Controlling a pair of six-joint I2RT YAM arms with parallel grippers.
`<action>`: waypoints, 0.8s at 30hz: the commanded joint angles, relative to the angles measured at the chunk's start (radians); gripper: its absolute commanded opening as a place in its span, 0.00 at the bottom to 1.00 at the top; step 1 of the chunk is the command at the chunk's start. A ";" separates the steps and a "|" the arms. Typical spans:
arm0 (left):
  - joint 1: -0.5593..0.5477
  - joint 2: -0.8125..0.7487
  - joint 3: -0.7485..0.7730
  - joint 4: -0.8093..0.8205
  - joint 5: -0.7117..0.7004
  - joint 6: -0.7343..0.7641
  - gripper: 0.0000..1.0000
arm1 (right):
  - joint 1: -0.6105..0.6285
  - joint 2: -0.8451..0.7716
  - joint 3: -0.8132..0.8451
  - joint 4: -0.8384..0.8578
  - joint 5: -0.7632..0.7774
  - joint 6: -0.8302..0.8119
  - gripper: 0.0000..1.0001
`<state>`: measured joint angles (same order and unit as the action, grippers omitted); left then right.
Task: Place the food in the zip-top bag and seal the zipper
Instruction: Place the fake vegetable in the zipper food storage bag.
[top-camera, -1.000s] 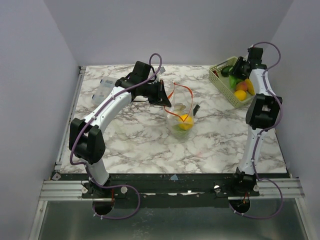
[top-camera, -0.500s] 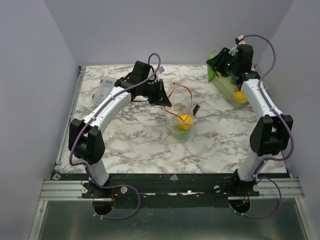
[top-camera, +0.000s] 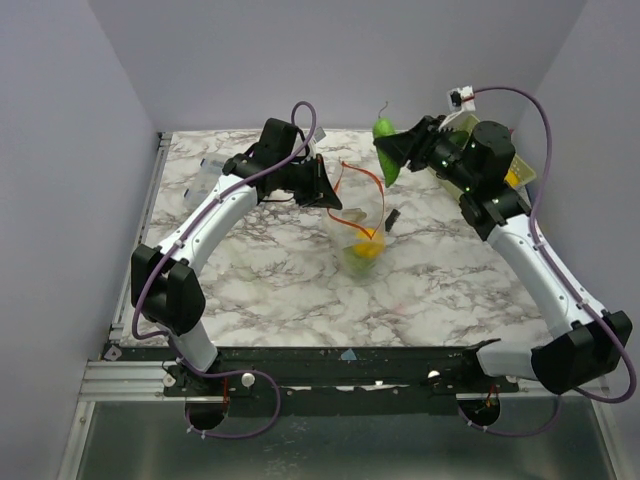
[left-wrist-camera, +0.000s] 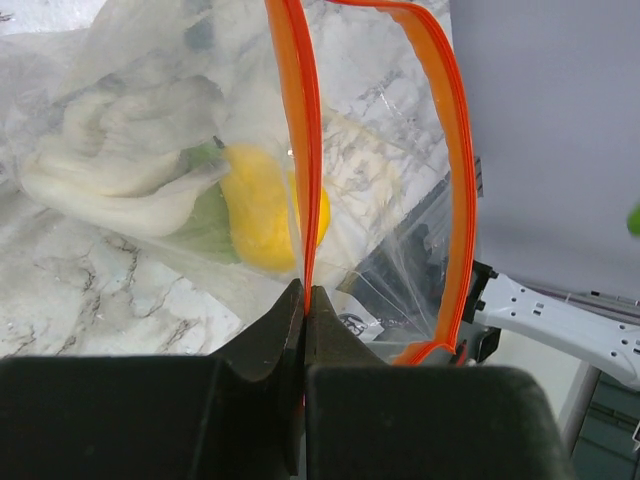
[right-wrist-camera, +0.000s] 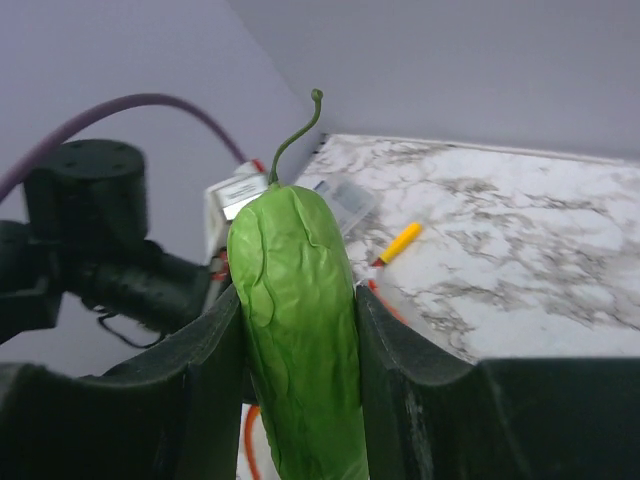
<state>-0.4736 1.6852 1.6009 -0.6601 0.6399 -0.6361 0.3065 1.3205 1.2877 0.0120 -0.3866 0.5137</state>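
Gripping a green toy vegetable (top-camera: 385, 152) by its flanks, the right hand (top-camera: 392, 165) is hovering off the surface (top-camera: 260, 275), just beyond the zip-top bag (top-camera: 362, 228) and a little to the right of its mouth, apart from it. The vegetable's thin curled stem is pointing up, away from the bag.

On the other side of the bag, the left hand (top-camera: 325, 190) is pinching the zipper (left-wrist-camera: 300, 150), its fingers pressed together on the orange-red strip, and is keeping the bag standing on the surface. A yellow piece of food (left-wrist-camera: 260, 205) is lying at the bottom of the bag, with a green piece (left-wrist-camera: 205, 218) beside it.

From above, both hands are showing at once, along with the gap between the vegetable and the bag. Only the left wrist camera is showing the pinch itself: one side of the zipper is caught between the fingers while the other side is bowing away from it, leaving the mouth wide open. Only the right wrist camera is showing both fingers pressing into the vegetable's wrinkled skin, and a yellow-orange stick (right-wrist-camera: 400, 243) lying on the marble past it.
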 joint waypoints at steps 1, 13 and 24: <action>-0.006 -0.037 0.031 0.005 -0.023 -0.010 0.00 | 0.114 -0.030 -0.056 0.080 -0.001 -0.087 0.13; -0.012 -0.059 0.004 0.017 -0.034 -0.018 0.00 | 0.238 0.060 -0.146 0.224 0.201 -0.185 0.29; -0.012 -0.049 0.002 0.019 -0.023 -0.004 0.00 | 0.260 0.044 -0.190 0.164 0.200 -0.189 0.73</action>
<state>-0.4820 1.6699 1.6020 -0.6598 0.6159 -0.6476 0.5575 1.3842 1.0996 0.1833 -0.2180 0.3428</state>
